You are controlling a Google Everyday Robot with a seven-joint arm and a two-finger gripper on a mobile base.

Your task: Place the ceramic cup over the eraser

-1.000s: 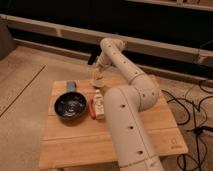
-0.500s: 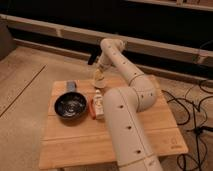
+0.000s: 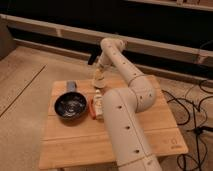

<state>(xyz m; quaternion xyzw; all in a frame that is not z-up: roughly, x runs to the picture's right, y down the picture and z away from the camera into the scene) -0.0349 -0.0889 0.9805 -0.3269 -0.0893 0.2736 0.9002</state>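
The gripper (image 3: 98,74) hangs from the wrist over the back middle of the wooden table (image 3: 150,125), pointing down. The cream ceramic cup (image 3: 98,80) is directly under it, at or just above the table top, touching the gripper's tip. I cannot tell whether the cup rests on the wood. No dark brown-black eraser shows; it may be hidden by the cup or the gripper.
A black bowl (image 3: 70,106) sits at the left of the table. A small grey block (image 3: 71,86) stands just behind it. A white bottle with a separate orange item just to its left stands beside the bowl, against the arm. Cables (image 3: 192,107) trail on the floor at right.
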